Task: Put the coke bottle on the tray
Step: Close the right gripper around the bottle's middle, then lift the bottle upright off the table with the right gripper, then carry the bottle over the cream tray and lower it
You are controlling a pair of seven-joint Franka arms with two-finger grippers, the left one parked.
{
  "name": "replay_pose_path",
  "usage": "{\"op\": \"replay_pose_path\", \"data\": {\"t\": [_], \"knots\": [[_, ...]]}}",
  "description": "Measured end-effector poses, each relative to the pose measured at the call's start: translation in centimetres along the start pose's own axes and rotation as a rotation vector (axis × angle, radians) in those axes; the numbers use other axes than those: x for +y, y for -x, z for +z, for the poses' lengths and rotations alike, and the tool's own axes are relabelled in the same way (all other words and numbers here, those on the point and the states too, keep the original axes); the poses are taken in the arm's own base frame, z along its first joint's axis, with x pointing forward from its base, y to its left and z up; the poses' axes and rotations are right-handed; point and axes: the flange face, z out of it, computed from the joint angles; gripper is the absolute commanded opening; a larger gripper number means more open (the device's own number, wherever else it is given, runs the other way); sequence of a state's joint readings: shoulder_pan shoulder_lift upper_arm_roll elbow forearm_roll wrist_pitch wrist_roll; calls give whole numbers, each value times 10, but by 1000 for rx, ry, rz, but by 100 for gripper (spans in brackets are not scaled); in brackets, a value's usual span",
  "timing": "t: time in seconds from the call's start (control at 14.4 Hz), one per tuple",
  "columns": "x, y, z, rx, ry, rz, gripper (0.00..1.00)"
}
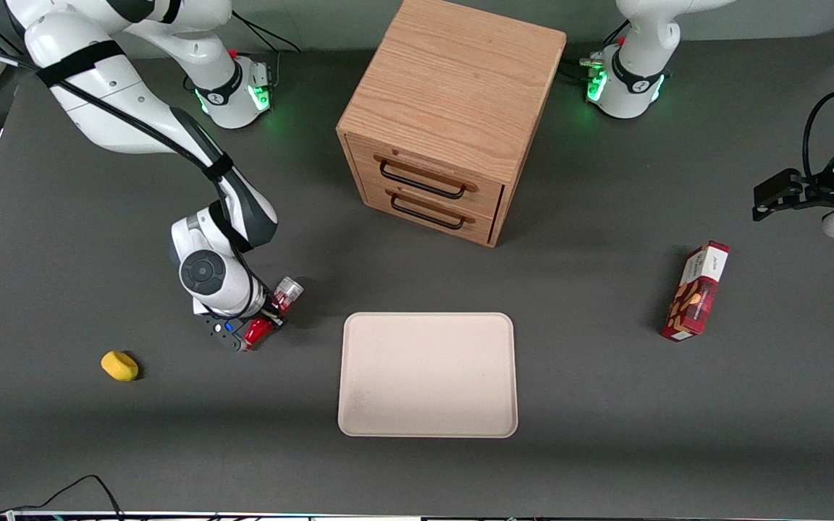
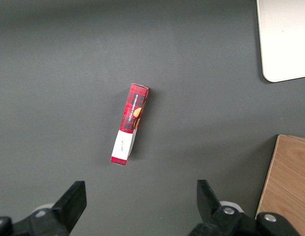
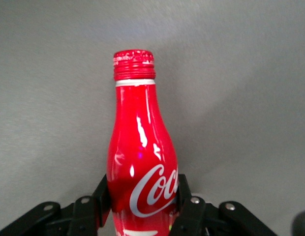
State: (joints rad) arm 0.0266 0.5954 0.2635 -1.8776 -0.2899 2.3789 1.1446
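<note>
Your largest landmark is the dark grey table (image 1: pixel 69 217), which carries everything. On it, the wooden drawer cabinet (image 1: pixel 453 116) stands farther from the front camera than the jaws and toward the parked arm's end, its two black-handled drawers facing the tray. The tray (image 1: pixel 428 374) lies flat on the table, just beside the jaws toward the parked arm's end and a little nearer the front camera; its beige surface holds nothing.

Your gripper (image 1: pixel 269 318) is low over the table, next to the tray's corner that lies nearest the working arm and the cabinet. Its jaws are clenched on the coke bottle (image 3: pixel 141 162), one finger pressed to each side of the lower body, level with the white script logo. In the front view the bottle (image 1: pixel 285 292) lies tilted across the jaws, its clear wide end poking out on the cabinet side and its red part showing on the side nearer the front camera. In the right wrist view the red neck and ribbed cap point away from the fingers over bare table. You cannot tell from these views whether the bottle touches the table.

The red snack box (image 1: pixel 696 291) stands well apart from the jaws, toward the parked arm's end. A small yellow sponge-like lump (image 1: pixel 119 365) lies near the jaws, nearer the front camera.
</note>
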Motion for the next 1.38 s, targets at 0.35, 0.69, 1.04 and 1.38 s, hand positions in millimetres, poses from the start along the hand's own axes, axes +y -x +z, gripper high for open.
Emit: {"op": "replay_pose_path", "data": {"t": [0.35,0.69,1.04,1.38], "knots": [[6,-23,-105,33,82,-140,0],[3,-22,-270,17,24,-351,0],[-42,8,-326,2,-91,-492,0],[-114,25,-258,-53,-199,-563,0]]}}
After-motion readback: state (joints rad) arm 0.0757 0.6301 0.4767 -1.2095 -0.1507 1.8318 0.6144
